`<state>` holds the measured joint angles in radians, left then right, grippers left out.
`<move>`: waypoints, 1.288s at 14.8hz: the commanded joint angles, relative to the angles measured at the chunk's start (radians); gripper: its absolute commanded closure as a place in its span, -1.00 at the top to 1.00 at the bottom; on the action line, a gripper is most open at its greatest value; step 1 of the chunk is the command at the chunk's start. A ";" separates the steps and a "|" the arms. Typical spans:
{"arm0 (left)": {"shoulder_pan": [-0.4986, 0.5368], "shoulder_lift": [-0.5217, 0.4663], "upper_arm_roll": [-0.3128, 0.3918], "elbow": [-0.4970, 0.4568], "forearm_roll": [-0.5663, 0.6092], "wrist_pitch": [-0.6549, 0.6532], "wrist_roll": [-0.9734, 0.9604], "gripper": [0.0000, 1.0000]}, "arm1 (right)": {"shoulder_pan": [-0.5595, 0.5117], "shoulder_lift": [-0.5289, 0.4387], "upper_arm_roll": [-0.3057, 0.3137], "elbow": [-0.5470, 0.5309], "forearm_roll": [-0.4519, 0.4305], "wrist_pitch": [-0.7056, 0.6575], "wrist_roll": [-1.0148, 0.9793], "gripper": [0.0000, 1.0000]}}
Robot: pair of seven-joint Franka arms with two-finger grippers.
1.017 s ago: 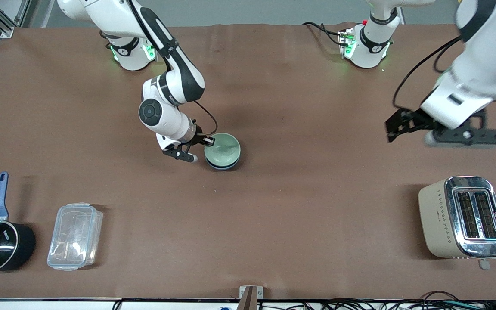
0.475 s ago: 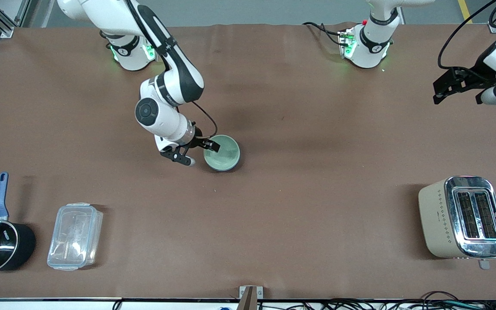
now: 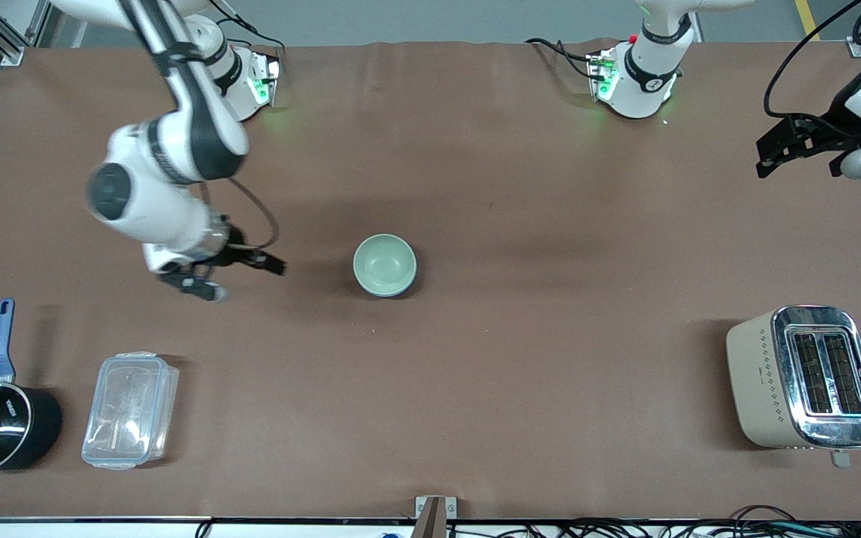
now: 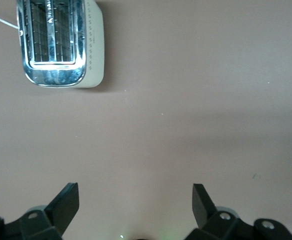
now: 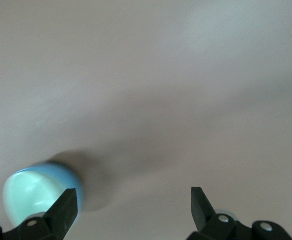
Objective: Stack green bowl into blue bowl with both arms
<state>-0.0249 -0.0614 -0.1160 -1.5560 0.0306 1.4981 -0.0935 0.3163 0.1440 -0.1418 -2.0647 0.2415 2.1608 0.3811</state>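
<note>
So the green bowl [image 3: 384,262] is sitting nested inside the blue bowl [image 3: 388,292] around the middle of the table [image 3: 520,224]; from the front view you only get a thin blue edge peeking out under the green rim on the side nearer the camera; in the right wrist view the pair shows up as a mint inside [image 5: 28,196] with a sky-blue wall [image 5: 66,175] around it.

The right gripper [image 3: 235,270] is off the bowls, hanging over bare table toward the right arm's end, well apart from the stack; its fingers [image 5: 63,207] are spread wide with nothing between them; the gripper midpoint in its own wrist view sits over plain brown surface [image 5: 131,207].

The left gripper [image 3: 804,146] is way out over the left arm's end of the table, just waiting; its fingers [image 4: 66,202] are wide apart too and holding nothing [image 4: 134,205]; its wrist view looks down on the toaster [image 4: 61,42].

Other stuff: the toaster [image 3: 804,377] sits near the front camera at the left arm's end; a clear plastic container [image 3: 130,409] and a black saucepan [image 3: 1,427] with a blue handle sit side by side near the front camera at the right arm's end; both well apart from the bowls.
</note>
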 commanded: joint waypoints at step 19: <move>0.017 -0.037 -0.022 -0.013 0.000 -0.013 0.066 1.00 | -0.309 -0.181 0.008 0.526 -0.255 -0.600 -0.396 1.00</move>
<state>-0.0152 -0.0760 -0.1365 -1.5603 0.0306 1.4937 -0.0429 0.0270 -0.0554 -0.1459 -1.6154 0.0199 1.6018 -0.0081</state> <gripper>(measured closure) 0.000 0.000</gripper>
